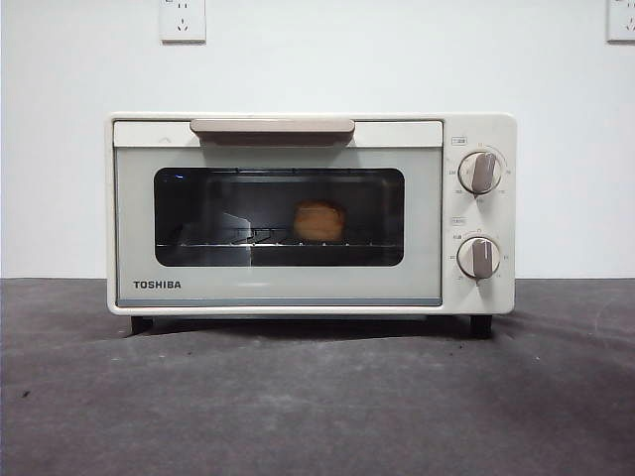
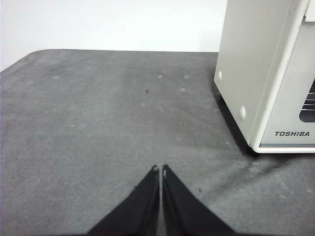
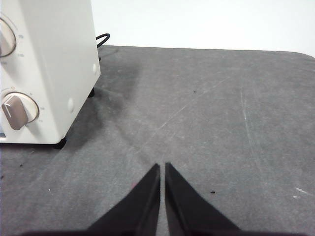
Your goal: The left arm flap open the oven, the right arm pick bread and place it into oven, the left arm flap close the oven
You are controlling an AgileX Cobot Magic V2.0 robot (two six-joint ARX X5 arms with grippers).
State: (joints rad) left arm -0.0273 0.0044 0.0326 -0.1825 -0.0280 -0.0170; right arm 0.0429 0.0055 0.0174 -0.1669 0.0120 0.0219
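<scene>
The oven (image 1: 311, 213) stands with its door shut, and the bread (image 1: 318, 220) sits inside on the wire rack (image 1: 268, 241), visible through the dark glass a little toward the knob side of the window. Judged from that, all three steps of the task look done: bread in, door up against the frame with the bar handle (image 1: 272, 127) along its top edge. The left gripper (image 2: 160, 170) has its jaws pressed together, holding nothing, low over the grey table (image 2: 98, 123); from its fingertips the oven lies ahead and off to one side, the plain side wall and the door's lower corner with the TOSHIBA mark (image 2: 292, 133) facing it, well apart from the tips. The right gripper (image 3: 162, 167) is likewise closed on nothing above the table; from its fingertips the oven lies ahead and off to the other side, with the two knobs (image 3: 15, 110) turned toward it, also well apart. The handle's long axis runs level across the door, between the two grippers, and neither is clearly nearer to it. Should any move remain, it would probably be only a check that the door is seated; neither arm shows in the front view.
</scene>
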